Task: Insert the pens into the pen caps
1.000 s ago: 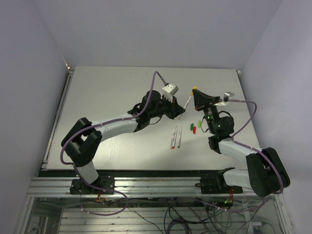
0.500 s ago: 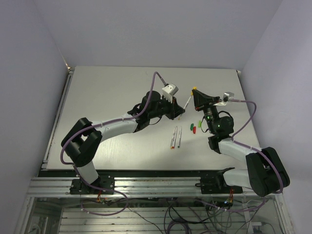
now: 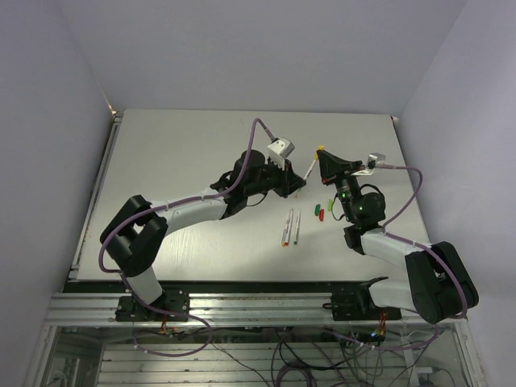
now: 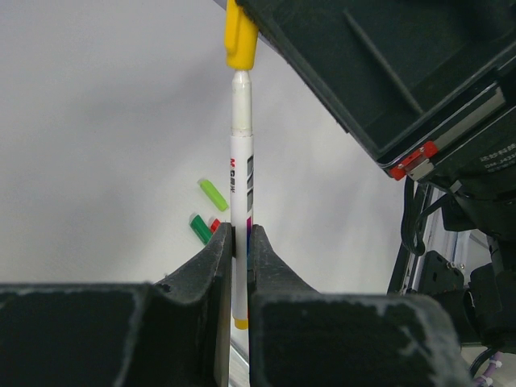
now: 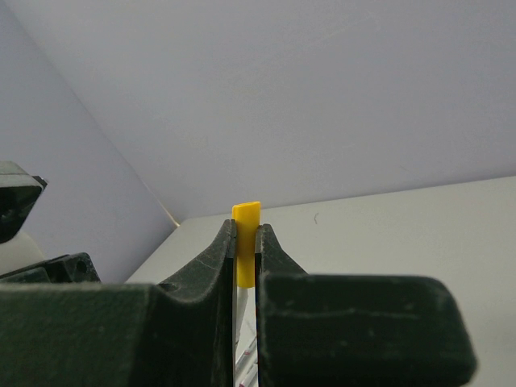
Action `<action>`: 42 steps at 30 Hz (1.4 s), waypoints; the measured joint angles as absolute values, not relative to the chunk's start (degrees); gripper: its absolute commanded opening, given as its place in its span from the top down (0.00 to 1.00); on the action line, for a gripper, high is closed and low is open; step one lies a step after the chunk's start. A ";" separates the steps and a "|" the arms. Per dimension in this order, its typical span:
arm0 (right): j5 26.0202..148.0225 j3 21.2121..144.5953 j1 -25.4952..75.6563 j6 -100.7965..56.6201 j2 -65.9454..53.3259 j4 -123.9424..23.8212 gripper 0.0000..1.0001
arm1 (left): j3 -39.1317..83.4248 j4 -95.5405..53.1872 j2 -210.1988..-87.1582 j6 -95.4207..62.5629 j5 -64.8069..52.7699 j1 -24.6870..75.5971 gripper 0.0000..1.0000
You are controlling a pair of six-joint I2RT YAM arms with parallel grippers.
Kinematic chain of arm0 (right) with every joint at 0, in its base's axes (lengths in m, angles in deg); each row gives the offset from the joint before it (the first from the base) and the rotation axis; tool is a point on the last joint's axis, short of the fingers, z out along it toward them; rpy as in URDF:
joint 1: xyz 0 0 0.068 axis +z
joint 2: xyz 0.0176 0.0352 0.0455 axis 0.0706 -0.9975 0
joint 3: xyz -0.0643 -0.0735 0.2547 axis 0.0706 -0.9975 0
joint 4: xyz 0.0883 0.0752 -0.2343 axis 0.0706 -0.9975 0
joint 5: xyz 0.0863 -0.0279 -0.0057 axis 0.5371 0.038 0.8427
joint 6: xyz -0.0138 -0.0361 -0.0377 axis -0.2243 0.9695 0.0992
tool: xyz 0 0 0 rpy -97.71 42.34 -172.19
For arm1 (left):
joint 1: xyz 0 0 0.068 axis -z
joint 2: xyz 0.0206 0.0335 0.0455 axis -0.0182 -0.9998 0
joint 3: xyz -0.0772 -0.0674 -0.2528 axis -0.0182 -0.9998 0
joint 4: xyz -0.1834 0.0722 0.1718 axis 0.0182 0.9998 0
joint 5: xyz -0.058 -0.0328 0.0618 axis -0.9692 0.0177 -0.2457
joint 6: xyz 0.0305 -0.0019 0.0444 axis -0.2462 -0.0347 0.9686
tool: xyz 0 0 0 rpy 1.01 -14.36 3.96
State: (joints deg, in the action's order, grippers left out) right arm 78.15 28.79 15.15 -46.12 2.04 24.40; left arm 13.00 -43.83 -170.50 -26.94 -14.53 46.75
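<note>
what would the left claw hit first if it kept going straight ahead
Probably the short yellow plastic cap pinched in the right claw; the slim white marker pen the left claw holds has its tip at that cap's mouth.

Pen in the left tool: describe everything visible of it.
The pen is a slim white plastic barrel with dark print, a magenta band and a yellow bottom end. It stands upright in the left wrist view, clamped low on its barrel by the left tool. Its narrow upper end meets the mouth of the yellow cap, held by the right tool.
</note>
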 measured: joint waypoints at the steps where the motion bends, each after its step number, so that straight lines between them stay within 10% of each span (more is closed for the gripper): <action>1: 78.17 28.70 15.15 -46.12 1.93 24.40 1.00 | 13.00 -43.87 -170.46 -26.94 -14.55 46.75 0.93; 42: 90.67 32.53 14.70 -47.61 1.98 13.82 1.00 | 9.02 -48.00 -167.99 -29.45 -10.25 44.78 0.93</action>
State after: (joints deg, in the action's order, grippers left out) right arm 90.67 32.53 14.70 -47.61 1.98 13.82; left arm 9.02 -48.00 -167.99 -29.45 -10.25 44.78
